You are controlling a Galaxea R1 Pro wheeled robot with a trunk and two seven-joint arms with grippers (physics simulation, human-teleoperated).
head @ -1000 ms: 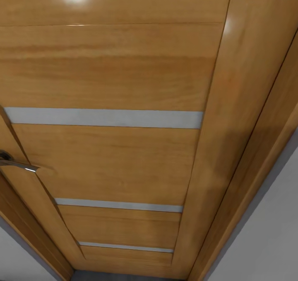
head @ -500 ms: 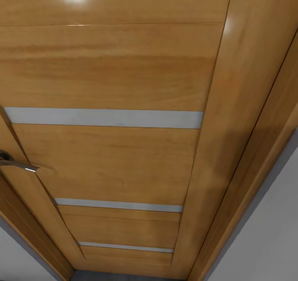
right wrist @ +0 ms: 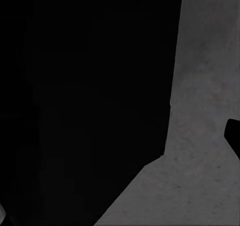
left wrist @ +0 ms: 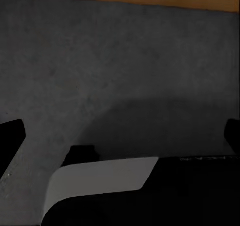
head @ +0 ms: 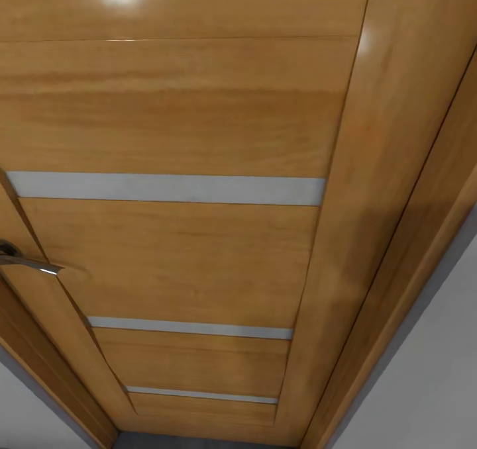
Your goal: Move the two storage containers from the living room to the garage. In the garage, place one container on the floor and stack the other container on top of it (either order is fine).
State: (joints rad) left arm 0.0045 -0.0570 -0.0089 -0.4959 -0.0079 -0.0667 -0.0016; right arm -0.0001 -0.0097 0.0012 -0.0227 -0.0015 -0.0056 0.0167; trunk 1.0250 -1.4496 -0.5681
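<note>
Nothing has shifted over the last second: my head camera stays pressed up against a wooden door, its handle at the edge. Beyond my left gripper's widely spread fingertips lies grey concrete floor; it holds nothing. I can't tell the right gripper's state, or where the 2 containers are.

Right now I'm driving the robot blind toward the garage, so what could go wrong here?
The wooden door looks very close, so rolling forward may bump it. Its metal handle sits at the left edge, likely awkward to reach. Both wrist views look at the dark grey floor with no bins seen, so carrying can't be confirmed.
</note>
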